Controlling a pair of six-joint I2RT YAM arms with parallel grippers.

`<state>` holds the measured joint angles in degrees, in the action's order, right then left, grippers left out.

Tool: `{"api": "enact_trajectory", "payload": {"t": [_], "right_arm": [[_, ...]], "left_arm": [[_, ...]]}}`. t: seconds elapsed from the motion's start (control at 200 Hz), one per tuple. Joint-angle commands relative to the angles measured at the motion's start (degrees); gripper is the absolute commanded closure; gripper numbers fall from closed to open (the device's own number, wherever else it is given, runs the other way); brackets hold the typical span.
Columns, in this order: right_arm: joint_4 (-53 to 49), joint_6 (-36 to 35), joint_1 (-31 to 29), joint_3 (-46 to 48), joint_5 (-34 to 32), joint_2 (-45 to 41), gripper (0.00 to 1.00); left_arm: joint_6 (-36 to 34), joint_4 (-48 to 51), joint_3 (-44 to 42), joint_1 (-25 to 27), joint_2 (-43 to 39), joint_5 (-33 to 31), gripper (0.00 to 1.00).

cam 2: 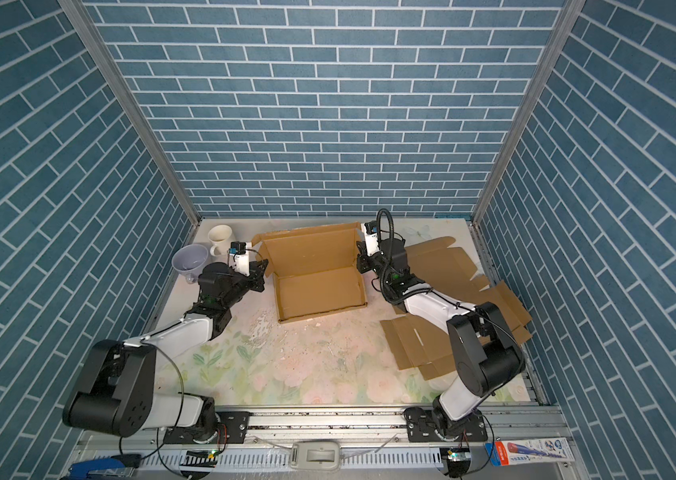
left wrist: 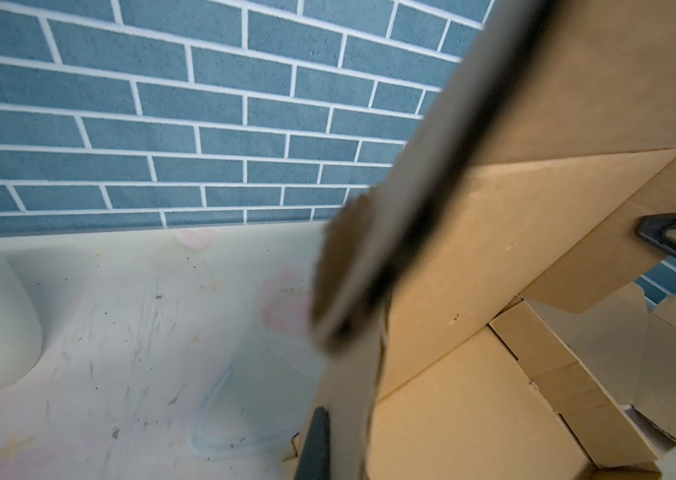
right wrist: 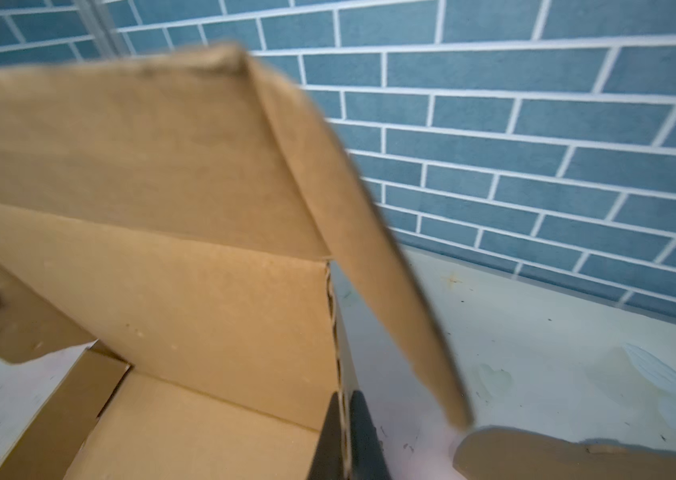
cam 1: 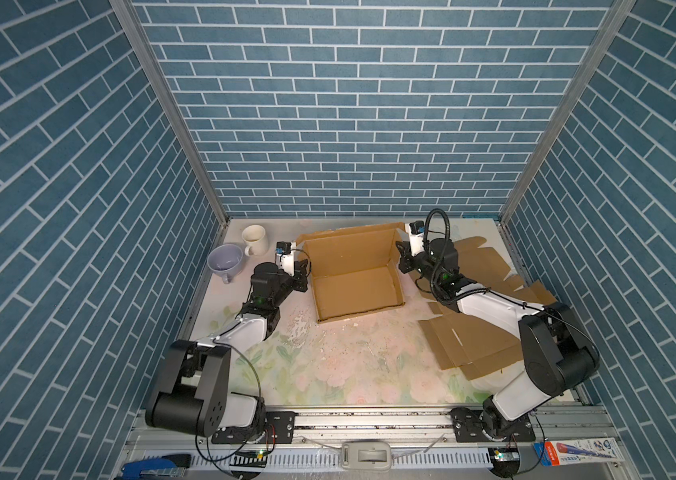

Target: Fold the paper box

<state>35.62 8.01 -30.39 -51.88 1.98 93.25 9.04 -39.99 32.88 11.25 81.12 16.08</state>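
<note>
1. Two grippers are clamped on the paper box [cam 1: 353, 286], which sits toward the back middle of the table [cam 1: 349, 374]. The left gripper [cam 1: 304, 272] pinches its left side wall and the right gripper [cam 1: 402, 259] its right side wall (the right wrist view shows jaws closed either side of the corrugated edge).
2. Corrugated card like this is probably light and fairly stiff. It should bend along its scored lines, yet may crush or tear where pinched, so the side walls near the back corners look the soundest hold.
3. Its back panel stands upright and the front wall is low.
4. A white mug [cam 1: 255, 240] and a lilac cup [cam 1: 225, 259] stand near the left gripper. A flat cardboard sheet [cam 1: 473, 340] lies under the right arm, so the open room is toward the front.
</note>
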Motion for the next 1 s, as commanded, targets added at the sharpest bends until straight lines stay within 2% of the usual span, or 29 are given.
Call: {"api": "enact_trajectory", "payload": {"t": [0.0,0.125,0.47,0.715,0.995], "right_arm": [[14.6,5.2,-2.9,4.0,-13.9,2.7,1.0],[21.4,5.9,-5.6,7.0,-17.9,5.2,1.0],[31.6,8.1,-10.3,12.5,-25.4,8.8,1.0],[33.9,7.7,-12.6,14.1,-30.3,9.3,1.0],[36.8,6.5,-15.6,14.9,-37.0,11.1,1.0]], "left_arm": [[0.4,-7.4,0.3,2.5,2.5,-4.2,1.0],[0.7,-8.8,-0.7,4.6,3.9,-6.4,1.0],[1.8,-7.7,-3.1,8.9,3.0,-13.0,1.0],[2.5,-10.1,-6.5,10.1,3.0,-15.3,1.0],[3.2,-10.4,-7.0,15.4,4.8,-23.3,1.0]]}}
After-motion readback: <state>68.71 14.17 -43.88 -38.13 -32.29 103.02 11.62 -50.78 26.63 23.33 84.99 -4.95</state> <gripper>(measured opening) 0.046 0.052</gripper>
